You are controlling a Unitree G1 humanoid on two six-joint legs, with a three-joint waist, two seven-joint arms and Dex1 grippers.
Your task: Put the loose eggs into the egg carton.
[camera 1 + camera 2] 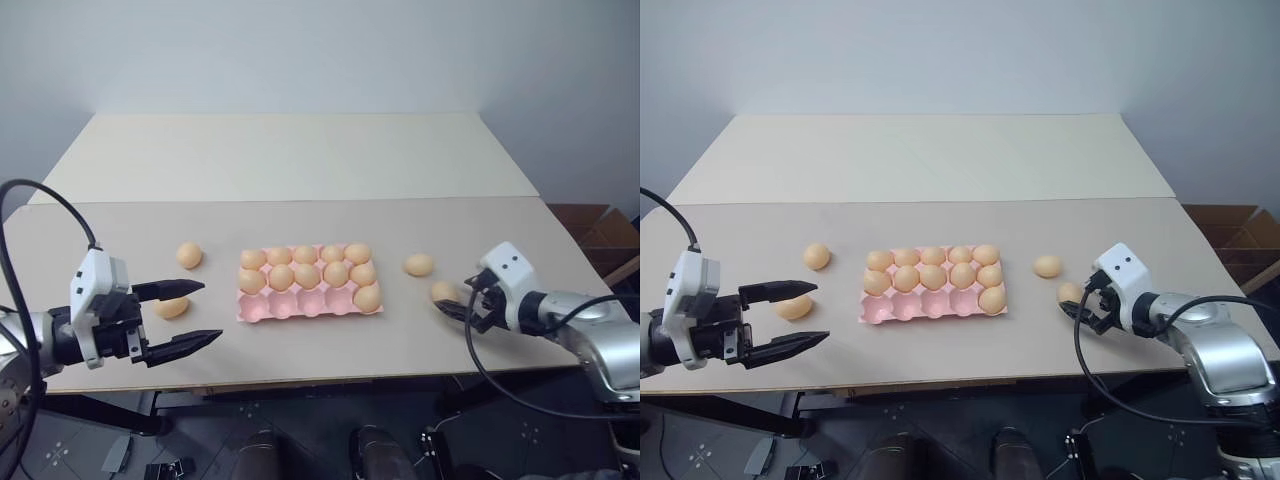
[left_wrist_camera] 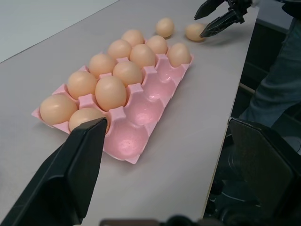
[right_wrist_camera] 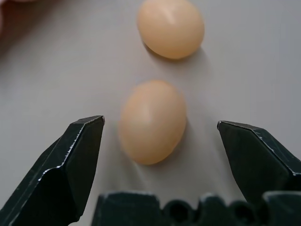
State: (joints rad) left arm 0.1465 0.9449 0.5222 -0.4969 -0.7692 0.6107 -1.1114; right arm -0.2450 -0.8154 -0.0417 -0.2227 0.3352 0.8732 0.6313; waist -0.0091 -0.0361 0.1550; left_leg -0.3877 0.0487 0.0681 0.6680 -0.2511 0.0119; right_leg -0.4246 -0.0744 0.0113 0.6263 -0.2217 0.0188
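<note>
The pink egg carton lies mid-table, its two back rows full and one egg in the front row's right cup. Two loose eggs lie left of it, one further back and one nearer the front. Two more lie to its right, a far egg and a near egg. My left gripper hovers open by the nearer left egg, pointing at the carton. My right gripper is open, low over the table, with the near right egg between its fingers, ungripped.
A lighter second tabletop extends behind the work surface. An open cardboard box sits off the table's right side. The table's front edge runs just below both grippers.
</note>
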